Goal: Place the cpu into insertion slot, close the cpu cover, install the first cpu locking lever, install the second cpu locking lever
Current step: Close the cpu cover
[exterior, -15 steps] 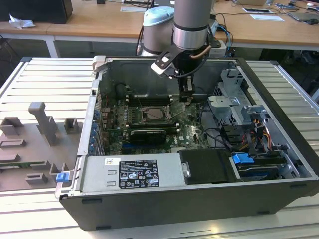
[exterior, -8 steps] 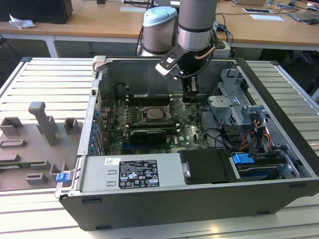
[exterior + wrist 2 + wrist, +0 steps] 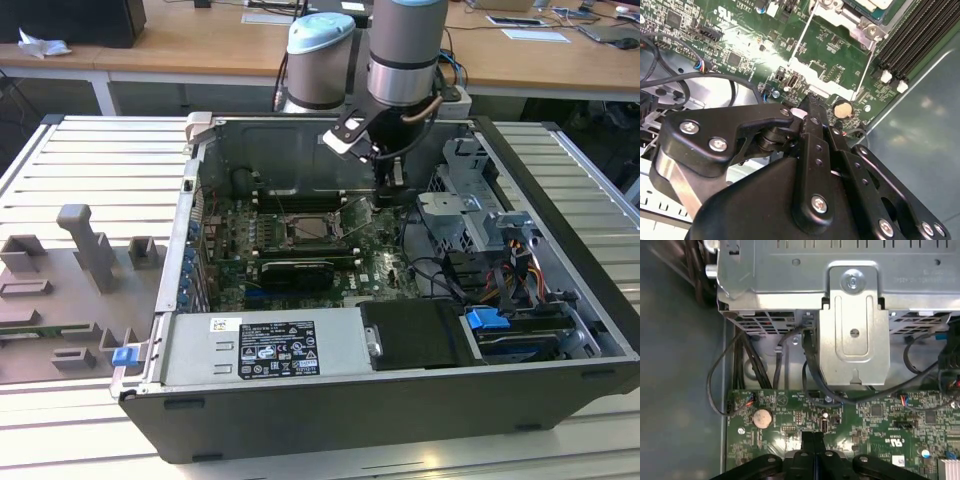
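Hovering inside the open computer case (image 3: pixel 300 440), the gripper (image 3: pixel 389 196) hangs over the green motherboard (image 3: pixel 385 265). It is near the insertion slot (image 3: pixel 316 228), on the exterior view's right of it, and we see no contact with the slot. In both wrist views the black fingers (image 3: pixel 807 442) are pinched together, tips flush, and we see nothing held between them. The tips sit just above the board close to the round coin battery (image 3: pixel 762 417). In the second wrist view two thin wire levers (image 3: pixel 802 37) run out from the slot's silvery corner, beside the long black memory slots (image 3: pixel 920 40). A pale silver patch at that picture's edge, inside the slot's rim, may be the cpu (image 3: pixel 874 4), but we can't be sure because it is cut off. In the first wrist view a metal drive bracket (image 3: pixel 855 330) and black cables (image 3: pixel 715 385) lie past the board's edge.
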`<state>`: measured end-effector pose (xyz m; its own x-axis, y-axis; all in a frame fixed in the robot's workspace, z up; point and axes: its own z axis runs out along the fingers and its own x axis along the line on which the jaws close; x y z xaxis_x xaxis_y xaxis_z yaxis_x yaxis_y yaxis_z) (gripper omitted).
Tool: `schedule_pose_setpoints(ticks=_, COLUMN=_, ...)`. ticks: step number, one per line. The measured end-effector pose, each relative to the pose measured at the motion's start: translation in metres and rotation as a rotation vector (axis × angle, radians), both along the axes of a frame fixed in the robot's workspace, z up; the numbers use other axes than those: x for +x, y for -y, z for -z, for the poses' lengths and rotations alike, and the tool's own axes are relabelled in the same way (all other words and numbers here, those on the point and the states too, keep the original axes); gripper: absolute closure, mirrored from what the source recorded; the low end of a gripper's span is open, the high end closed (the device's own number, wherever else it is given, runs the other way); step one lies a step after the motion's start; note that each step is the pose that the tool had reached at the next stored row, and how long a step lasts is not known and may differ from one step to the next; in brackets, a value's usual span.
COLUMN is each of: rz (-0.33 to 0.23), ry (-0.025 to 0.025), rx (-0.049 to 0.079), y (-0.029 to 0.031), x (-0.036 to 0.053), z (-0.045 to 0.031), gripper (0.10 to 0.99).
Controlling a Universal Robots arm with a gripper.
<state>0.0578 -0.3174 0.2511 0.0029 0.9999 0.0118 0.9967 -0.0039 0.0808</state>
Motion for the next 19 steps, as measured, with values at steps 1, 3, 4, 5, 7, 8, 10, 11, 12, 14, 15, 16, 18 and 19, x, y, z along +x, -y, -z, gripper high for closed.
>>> schedule_pose_setpoints(ticks=1, rz=0.000, ry=-0.0006, rx=0.000, y=-0.0002, x=0.0007, z=0.0019, gripper=0.980)
schedule_pose_setpoints(ticks=3, rz=0.000, ry=-0.0073, rx=0.000, y=-0.0008, x=0.0009, z=0.0043, gripper=0.980)
schedule_pose_setpoints(ticks=4, rz=0.000, ry=-0.0114, rx=0.000, y=-0.0009, x=0.0009, z=0.0045, gripper=0.980)
schedule_pose_setpoints(ticks=5, rz=0.000, ry=-0.0253, rx=0.000, y=-0.0009, x=0.0009, z=0.0045, gripper=0.980)
schedule_pose_setpoints(ticks=7, rz=0.000, ry=-0.0353, rx=0.000, y=-0.0010, x=-0.0005, z=0.0046, gripper=0.980)
schedule_pose_setpoints(ticks=8, rz=0.000, ry=-0.0354, rx=0.000, y=-0.0010, x=-0.0036, z=0.0046, gripper=0.980)
schedule_pose_setpoints(ticks=10, rz=0.000, ry=-0.0354, rx=0.000, y=-0.0010, x=-0.0075, z=0.0046, gripper=0.980)
schedule_pose_setpoints(ticks=11, rz=0.000, ry=-0.0354, rx=0.000, y=-0.0010, x=-0.0093, z=0.0046, gripper=0.980)
schedule_pose_setpoints(ticks=12, rz=0.000, ry=-0.0354, rx=0.000, y=-0.0010, x=-0.0098, z=0.0046, gripper=0.980)
schedule_pose_setpoints(ticks=14, rz=0.000, ry=-0.0354, rx=0.000, y=-0.0010, x=-0.0104, z=0.0046, gripper=0.980)
schedule_pose_setpoints(ticks=15, rz=0.000, ry=-0.0354, rx=0.000, y=-0.0010, x=-0.0107, z=0.0046, gripper=0.980)
schedule_pose_setpoints(ticks=16, rz=0.000, ry=-0.0354, rx=0.000, y=-0.0010, x=-0.0113, z=0.0046, gripper=0.980)
schedule_pose_setpoints(ticks=18, rz=0.000, ry=-0.0354, rx=0.000, y=-0.0010, x=-0.0124, z=0.0046, gripper=0.980)
schedule_pose_setpoints(ticks=19, rz=0.000, ry=-0.0354, rx=0.000, y=-0.0010, x=-0.0134, z=0.0046, gripper=0.980)
